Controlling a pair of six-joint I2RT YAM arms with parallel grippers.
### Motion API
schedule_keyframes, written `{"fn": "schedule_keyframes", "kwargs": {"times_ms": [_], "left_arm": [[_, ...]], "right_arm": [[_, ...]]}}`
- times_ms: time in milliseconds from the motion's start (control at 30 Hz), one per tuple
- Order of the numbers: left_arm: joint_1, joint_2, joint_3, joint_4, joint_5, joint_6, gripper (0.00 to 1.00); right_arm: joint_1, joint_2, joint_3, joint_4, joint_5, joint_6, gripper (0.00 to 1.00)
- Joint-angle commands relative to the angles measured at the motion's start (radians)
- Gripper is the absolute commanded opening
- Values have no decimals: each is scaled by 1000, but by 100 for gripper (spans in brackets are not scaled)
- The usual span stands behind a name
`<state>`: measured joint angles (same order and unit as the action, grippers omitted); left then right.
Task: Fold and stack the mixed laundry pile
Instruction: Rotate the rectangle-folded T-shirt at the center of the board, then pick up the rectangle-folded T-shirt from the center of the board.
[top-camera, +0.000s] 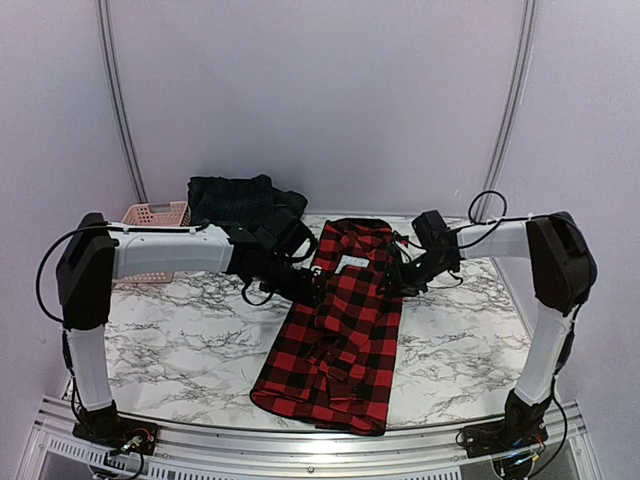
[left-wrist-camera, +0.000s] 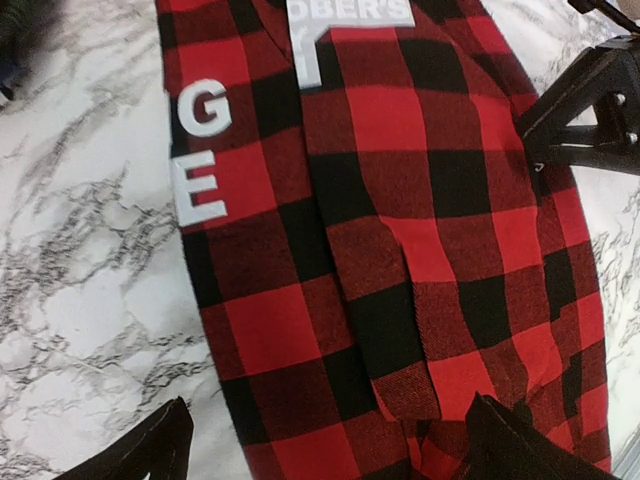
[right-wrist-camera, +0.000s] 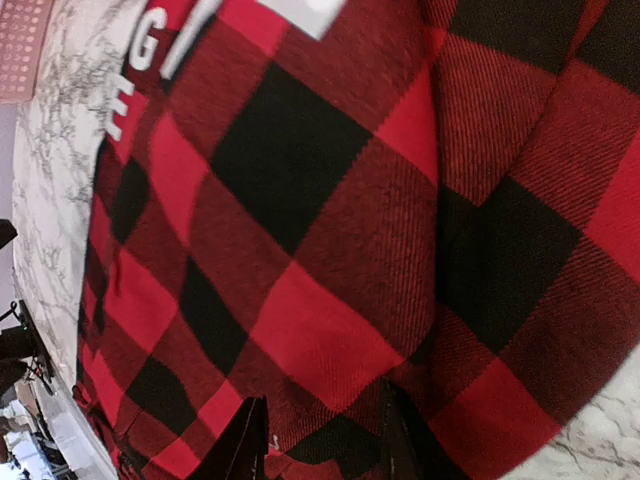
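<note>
We log a pink perforated basket (top-camera: 155, 213) at the marble table's (top-camera: 190, 335) far left. We see pale walls (top-camera: 320, 100) behind it.

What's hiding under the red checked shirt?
The red checked shirt lies on the marble table, which shows all around it. Whether anything else hides underneath cannot be seen; the cloth covers it.

One red checked shirt (top-camera: 340, 325), one green plaid piece (top-camera: 232, 195), one pink basket (top-camera: 152, 213)

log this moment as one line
left fingers: open above red-and-black checked shirt | right fingers: part open over its fabric | shirt: spread on marble table | dark green plaid piece: behind, beside pink basket
</note>
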<state>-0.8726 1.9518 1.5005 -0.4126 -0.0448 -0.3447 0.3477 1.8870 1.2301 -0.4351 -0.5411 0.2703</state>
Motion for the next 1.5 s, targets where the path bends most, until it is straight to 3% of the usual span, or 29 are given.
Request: {"fn": "schedule_keyframes", "kwargs": {"times_ms": [0,400,600,700,800,867,900,967,1033,1133,1233,1467], "left_arm": [[-4,85,25,-6,87,-19,99],[55,254,75,27,103,-79,99],[77,205,136,38,145,-24,99],[78,97,121,38,106,-6,99],[78,-16,78,38,35,0,99],[81,-88,54,38,-36,-10,99],[84,-118,41,40,-65,-18,99],[93,-165,24,42,-101,-28,99],[110,-194,11,40,-67,-39,99],[159,-218,-44,5,146,-114,99],[143,-311,-235,90,229,-195,99],[41,-451,-568,174,284,-378,98]], "right_arm": [[9,107,40,76,35,11,34],[-44,455,451,-61,81,-81,31],[-50,364,564,-109,67,-77,37],[-59,239,570,-112,89,-81,46],[-79,68,516,-56,160,-104,66],[-114,-44,456,36,181,-94,93],[-138,-90,424,77,180,-72,98],[-189,-175,351,137,195,-2,99],[-259,-240,277,189,97,44,98],[-314,-272,211,138,-107,83,98],[-249,-373,105,12,-101,51,91],[-85,-674,-375,-63,-31,163,81]]}}
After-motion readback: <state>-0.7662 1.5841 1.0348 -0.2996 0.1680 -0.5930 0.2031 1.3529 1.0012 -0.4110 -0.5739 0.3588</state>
